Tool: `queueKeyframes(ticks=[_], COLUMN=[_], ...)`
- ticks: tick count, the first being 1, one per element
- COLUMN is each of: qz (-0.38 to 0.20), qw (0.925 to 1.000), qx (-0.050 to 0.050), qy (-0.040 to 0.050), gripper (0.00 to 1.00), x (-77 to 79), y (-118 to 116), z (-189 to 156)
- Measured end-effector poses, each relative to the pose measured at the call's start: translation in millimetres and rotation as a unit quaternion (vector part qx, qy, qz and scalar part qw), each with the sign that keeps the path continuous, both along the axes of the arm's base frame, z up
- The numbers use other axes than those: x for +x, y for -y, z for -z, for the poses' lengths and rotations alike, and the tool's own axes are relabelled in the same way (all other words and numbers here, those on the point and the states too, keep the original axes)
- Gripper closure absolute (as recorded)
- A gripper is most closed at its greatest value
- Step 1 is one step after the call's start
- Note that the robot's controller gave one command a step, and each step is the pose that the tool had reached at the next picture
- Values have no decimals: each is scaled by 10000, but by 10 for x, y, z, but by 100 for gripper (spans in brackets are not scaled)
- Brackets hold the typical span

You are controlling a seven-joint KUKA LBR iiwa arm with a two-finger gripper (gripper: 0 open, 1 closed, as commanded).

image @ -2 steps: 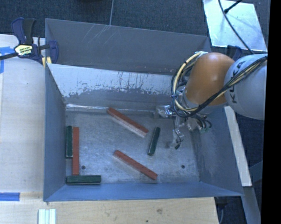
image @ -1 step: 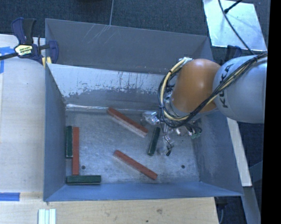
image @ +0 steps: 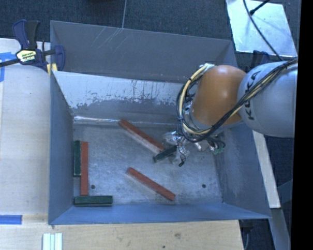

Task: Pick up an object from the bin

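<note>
Gripper (image: 179, 151) sits low at the dark green block (image: 164, 155); whether it grips cannot be told. Lifting judged not yet done.

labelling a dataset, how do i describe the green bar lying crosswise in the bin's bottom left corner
In the grey bin, find the bottom left corner. A green strip and a red strip run side by side up the left wall. The dark green bar lies across their lower ends, the only one there along the front wall.

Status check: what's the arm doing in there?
Gripper low in bin. Dark green bar beside it, by long red-brown stick. Other sticks lie apart.
</note>
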State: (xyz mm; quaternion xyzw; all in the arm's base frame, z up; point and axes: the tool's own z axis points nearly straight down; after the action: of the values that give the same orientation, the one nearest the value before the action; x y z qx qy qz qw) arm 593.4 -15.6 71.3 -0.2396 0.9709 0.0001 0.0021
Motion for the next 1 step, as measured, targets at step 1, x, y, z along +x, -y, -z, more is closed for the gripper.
queueKeyframes(ticks=[1], qz=[101], qw=[9999], qx=[-4], qy=[47], gripper=[100], x=[163], y=[-97], z=[-1224])
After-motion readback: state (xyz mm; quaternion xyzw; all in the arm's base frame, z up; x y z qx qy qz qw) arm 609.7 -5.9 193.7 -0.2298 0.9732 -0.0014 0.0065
